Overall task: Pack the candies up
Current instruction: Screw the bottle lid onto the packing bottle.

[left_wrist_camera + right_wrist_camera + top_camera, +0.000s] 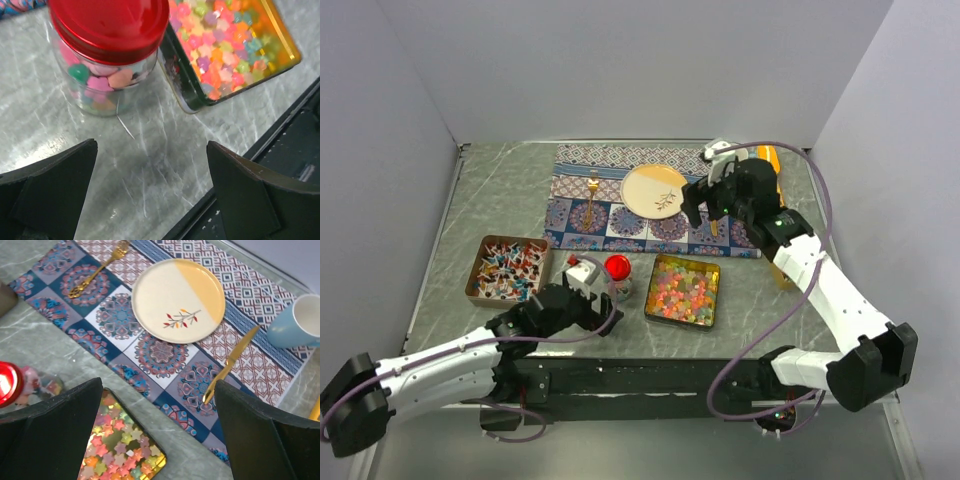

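Top external view: the candies (682,288), tiny glossy stars in pink, orange, yellow and green, fill a shallow rectangular tin (651,291) near the front middle of the table. More of them sit inside a small clear jar (618,285) with a red lid (617,266), standing upright just left of the tin, close to it but apart.

Everything rests on a grey marbled table (500,200) closed in by plain pale walls (620,70) at the back and on both sides. A black rail runs along the near edge, where the arms are mounted.

Behind the tin lies a patterned blue placemat (610,190) carrying a cream and yellow plate (655,189), a gold fork (592,195) to its left, a gold knife (231,362) to its right and a pale blue mug (300,325) at the far right corner. A brown box (472,280) of mixed wrapped sweets sits left of the jar.

The left gripper (582,290) hangs low just in front of the jar, jaws spread wide, with only bare table between them. The right gripper (705,210) hovers over the placemat's right part beside the plate, jaws likewise spread wide and holding nothing.
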You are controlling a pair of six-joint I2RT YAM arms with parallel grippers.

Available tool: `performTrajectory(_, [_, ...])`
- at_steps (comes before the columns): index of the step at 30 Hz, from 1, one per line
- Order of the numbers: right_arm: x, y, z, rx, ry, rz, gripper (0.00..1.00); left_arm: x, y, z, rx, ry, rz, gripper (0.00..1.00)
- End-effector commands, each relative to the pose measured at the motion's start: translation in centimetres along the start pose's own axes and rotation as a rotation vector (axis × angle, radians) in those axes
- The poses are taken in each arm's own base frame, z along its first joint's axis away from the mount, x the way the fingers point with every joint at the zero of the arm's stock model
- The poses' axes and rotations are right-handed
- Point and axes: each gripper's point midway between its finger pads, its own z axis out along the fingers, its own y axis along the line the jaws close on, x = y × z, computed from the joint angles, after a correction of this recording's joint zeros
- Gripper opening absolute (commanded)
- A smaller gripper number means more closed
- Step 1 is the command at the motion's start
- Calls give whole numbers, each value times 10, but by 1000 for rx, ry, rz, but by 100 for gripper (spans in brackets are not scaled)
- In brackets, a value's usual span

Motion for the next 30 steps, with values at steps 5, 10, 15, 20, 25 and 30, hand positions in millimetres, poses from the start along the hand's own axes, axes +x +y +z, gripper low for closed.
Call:
performTrajectory(5, [-41,-33,21,-34,-102,53,100,-6,18,26,-118,-112,13,97])
performTrajectory(10, [-13,-11,30,-289,-93,-75,100,-11,28,37,-121,-170,101,97])
performTrajectory(15, [-8,8,56,-490,-56,24,100,-10,20,38,-49,-182,185,99])
performTrajectory(20, [-20,4,78,-543,-36,58,100,-1,9,42,9,-154,238,99])
performTrajectory(25, [-32,-1,89,-554,-43,45,100,0,20,61,-66,-116,290,97])
performTrajectory(30, [-15,1,89,-592,-5,-26,100,8,30,75,-107,-110,292,97])
